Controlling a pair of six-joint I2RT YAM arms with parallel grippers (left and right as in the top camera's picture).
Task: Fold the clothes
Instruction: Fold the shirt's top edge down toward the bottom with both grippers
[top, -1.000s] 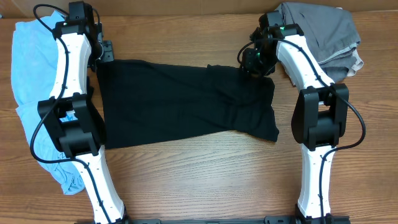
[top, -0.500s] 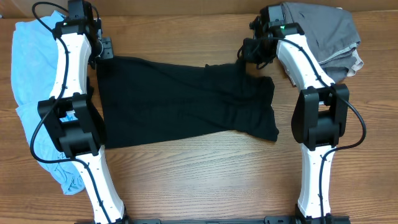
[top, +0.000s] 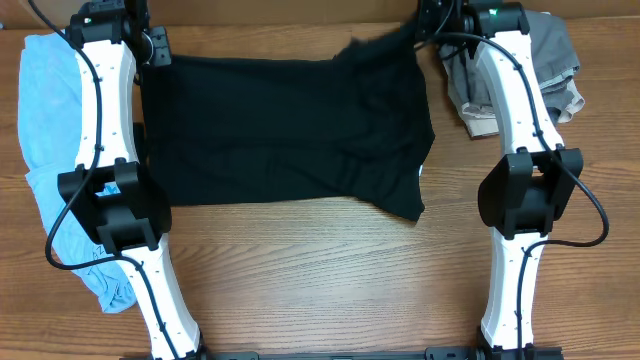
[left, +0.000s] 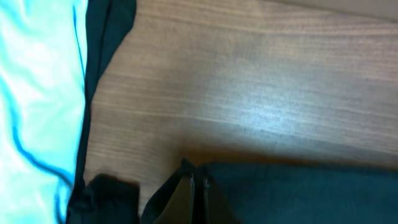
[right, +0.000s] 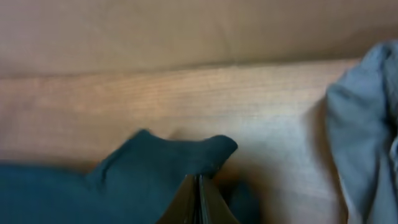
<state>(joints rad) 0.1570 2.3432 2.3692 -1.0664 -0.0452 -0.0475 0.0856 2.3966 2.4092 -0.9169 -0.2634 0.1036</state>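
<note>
A black garment (top: 285, 125) lies spread across the middle of the wooden table, its far edge lifted toward the back. My left gripper (top: 152, 50) is shut on its far left corner, seen in the left wrist view (left: 196, 186) with black cloth (left: 298, 193) beside the fingers. My right gripper (top: 425, 28) is shut on the far right corner; the right wrist view (right: 200, 186) shows the fingers pinching a fold of the dark cloth (right: 155, 168).
A light blue garment (top: 45, 130) lies heaped along the left edge of the table, also in the left wrist view (left: 37, 93). A grey garment (top: 545, 60) lies bunched at the back right, also in the right wrist view (right: 367, 118).
Both grippers have moved toward the back of the table, pulling the far edge of the black garment with them. The cloth is now stretched wider and flatter.
</note>
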